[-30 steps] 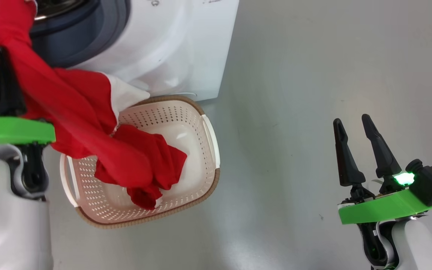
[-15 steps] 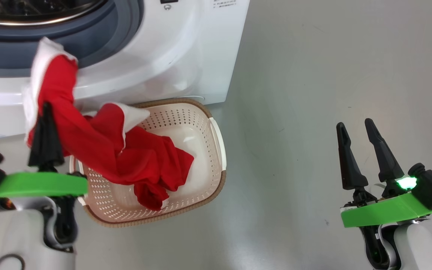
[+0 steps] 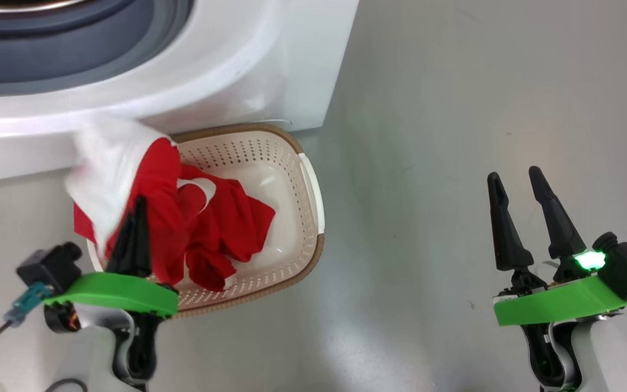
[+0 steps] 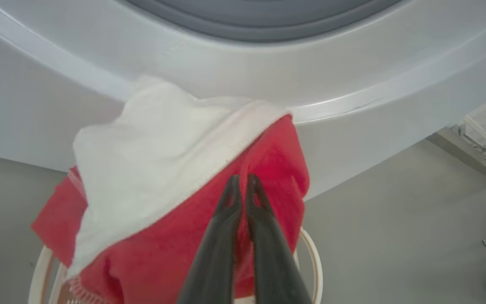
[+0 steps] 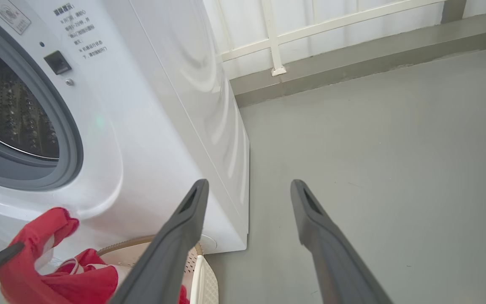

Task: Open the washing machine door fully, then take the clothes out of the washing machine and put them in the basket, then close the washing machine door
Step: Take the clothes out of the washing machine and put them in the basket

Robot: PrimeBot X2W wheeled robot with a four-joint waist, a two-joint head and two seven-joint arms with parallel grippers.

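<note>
Clothes (image 3: 226,218): soft red folds; perforated basket (image 3: 270,158)

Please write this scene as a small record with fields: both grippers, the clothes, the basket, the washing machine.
washing machine: opening uncovered, steel drum visible
basket: on the floor, just in front of the washing machine
clothes: red with white panels; part lies in the basket, part is lifted above it
left gripper: shut, pinching the clothes
right gripper: open, holding nothing, above bare floor
</note>
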